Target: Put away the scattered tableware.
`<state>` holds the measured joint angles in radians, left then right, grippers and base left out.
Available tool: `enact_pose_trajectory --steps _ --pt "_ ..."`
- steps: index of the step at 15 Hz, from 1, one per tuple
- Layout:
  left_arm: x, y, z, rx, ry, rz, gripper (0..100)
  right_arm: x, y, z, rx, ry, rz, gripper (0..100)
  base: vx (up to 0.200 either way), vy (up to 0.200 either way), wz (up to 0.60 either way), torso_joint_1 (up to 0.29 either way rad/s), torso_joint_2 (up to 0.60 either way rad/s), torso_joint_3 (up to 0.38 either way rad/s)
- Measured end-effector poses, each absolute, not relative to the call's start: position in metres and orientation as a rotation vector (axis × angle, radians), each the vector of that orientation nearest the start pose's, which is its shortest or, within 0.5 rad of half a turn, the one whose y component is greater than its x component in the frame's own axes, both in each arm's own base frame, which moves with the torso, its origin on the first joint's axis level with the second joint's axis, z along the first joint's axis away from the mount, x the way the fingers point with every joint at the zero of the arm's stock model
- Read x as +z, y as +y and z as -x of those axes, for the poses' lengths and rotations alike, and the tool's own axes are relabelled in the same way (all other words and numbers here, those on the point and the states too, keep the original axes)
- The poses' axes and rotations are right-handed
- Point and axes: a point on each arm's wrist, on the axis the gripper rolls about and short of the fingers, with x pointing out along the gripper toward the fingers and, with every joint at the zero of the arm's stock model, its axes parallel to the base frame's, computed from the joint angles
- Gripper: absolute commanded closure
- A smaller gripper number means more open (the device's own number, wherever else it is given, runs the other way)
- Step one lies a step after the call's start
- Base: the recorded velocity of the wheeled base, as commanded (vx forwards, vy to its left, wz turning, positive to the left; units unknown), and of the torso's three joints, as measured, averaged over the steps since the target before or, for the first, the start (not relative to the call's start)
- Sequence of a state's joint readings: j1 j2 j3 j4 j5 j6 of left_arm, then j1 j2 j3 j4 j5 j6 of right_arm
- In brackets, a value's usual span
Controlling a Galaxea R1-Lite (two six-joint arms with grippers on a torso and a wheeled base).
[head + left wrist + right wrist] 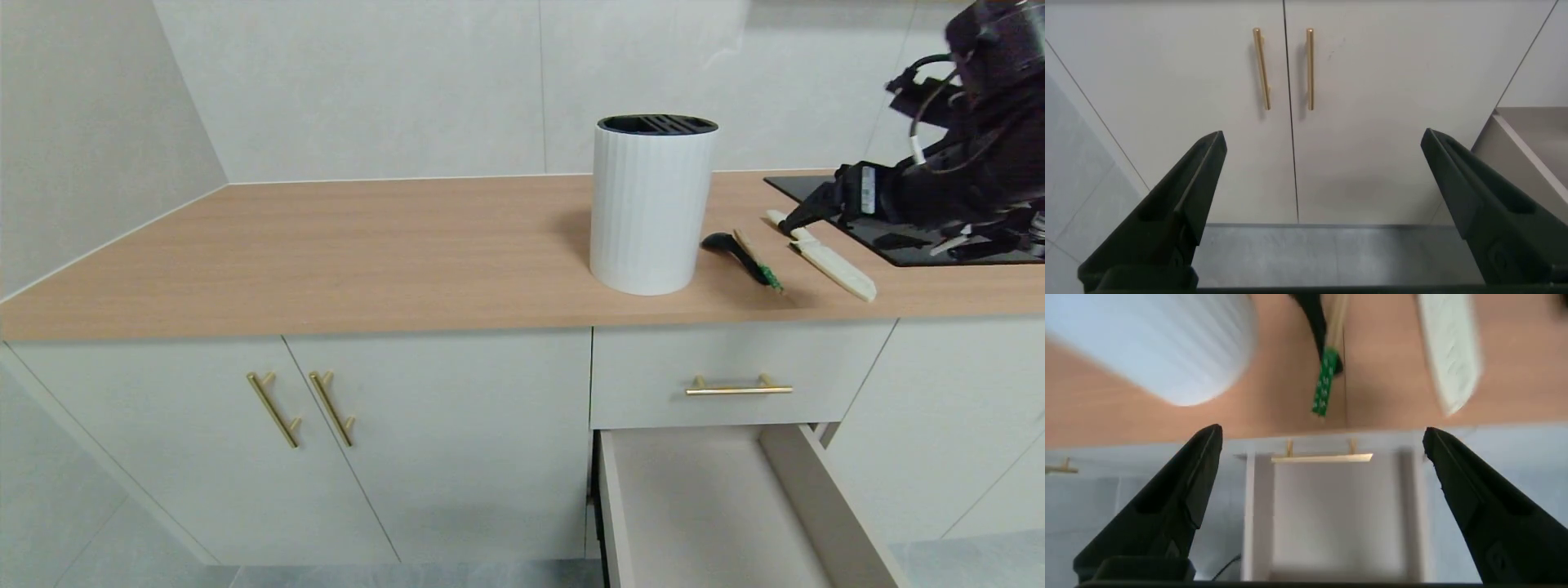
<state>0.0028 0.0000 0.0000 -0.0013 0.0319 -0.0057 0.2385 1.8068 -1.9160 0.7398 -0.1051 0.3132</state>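
Knife (824, 260), right of the holder (651, 208), is best straddled across its width by the released right claw (1321, 434) before closing; left claw (1323, 139) is released too.

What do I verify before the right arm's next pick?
1. Right gripper fingers open: ok.
2. Left gripper clear of the counter, by the doors: ok.
3. Drawer open: ok.
4. Holder upright: ok.
5. Spoon and chopsticks apart: not ok, they overlap.
6. Knife handle end: cannot tell.
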Motion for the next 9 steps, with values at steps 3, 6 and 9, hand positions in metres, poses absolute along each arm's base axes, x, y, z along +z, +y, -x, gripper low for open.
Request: enact_pose_trajectory --steps 3,6,9 --pt "0.076 0.001 0.023 0.035 -0.001 0.006 0 0.295 0.092 -0.344 -0.017 0.696 -0.164 0 0.0 0.0 0.0 0.0 0.0 0.0" --pt "0.076 0.001 0.023 0.035 -0.001 0.005 0 0.278 0.099 -0.363 -0.058 0.692 -0.143 0 0.0 0.0 0.0 0.0 0.0 0.0" --pt "0.076 0.001 0.023 0.034 -0.001 0.006 0 0.267 0.102 -0.371 -0.067 0.712 -0.133 0 0.0 0.0 0.0 0.0 0.0 0.0"
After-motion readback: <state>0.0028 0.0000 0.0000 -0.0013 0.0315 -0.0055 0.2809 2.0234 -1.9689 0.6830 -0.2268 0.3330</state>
